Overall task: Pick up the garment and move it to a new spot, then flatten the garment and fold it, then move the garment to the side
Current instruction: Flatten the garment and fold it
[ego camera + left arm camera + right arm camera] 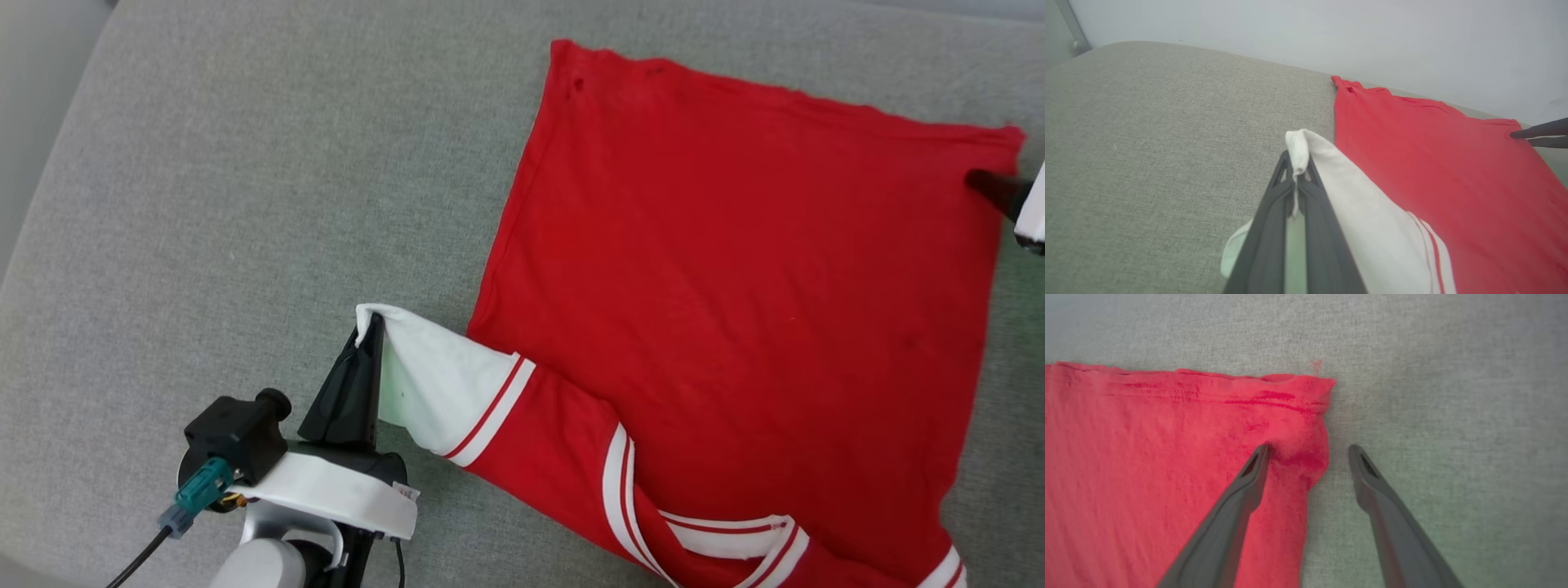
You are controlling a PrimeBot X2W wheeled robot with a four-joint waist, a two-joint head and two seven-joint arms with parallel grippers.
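The garment [735, 286], a red jersey with white sleeves and red-white striped trim, lies spread with its plain red side up on the grey cushion. My left gripper [367, 331] is shut on the tip of the garment's white sleeve [1355, 220], holding it a little off the cushion at the shirt's near left. My right gripper [1308, 451] stands open at the garment's far right hem corner [1306, 416]: one finger rests on the red cloth, the other over bare cushion. The right gripper's fingers [992, 188] enter the head view from the right edge.
The grey fabric cushion [245, 204] stretches wide to the left of the garment. A pale wall [1331, 32] rises behind the cushion's far edge. The cushion's left edge [49, 163] drops off at the picture's left.
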